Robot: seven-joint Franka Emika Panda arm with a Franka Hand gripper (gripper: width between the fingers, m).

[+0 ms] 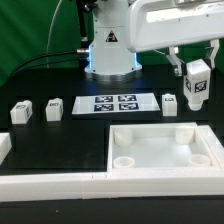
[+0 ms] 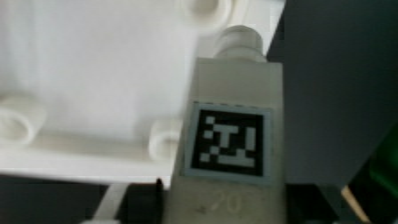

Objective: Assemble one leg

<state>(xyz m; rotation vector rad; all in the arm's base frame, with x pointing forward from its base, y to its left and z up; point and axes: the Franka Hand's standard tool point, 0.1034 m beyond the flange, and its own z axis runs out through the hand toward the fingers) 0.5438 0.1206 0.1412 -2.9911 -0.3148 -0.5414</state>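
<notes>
One leg (image 1: 197,84) hangs in the exterior view's upper right, gripped between the closed-in fingers of the gripper (image 1: 197,72). It is lifted clear of the dark table (image 1: 60,140), above the far right corner of the tray (image 1: 150,131). In the wrist view the leg (image 2: 231,125) looms close, its tag facing the camera, with the white tray (image 2: 80,70) behind it.

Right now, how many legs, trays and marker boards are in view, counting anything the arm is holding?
Legs: 4, three loose on the table and the held leg in the gripper
Tray: 1
Marker board: 1
Total: 6
</notes>
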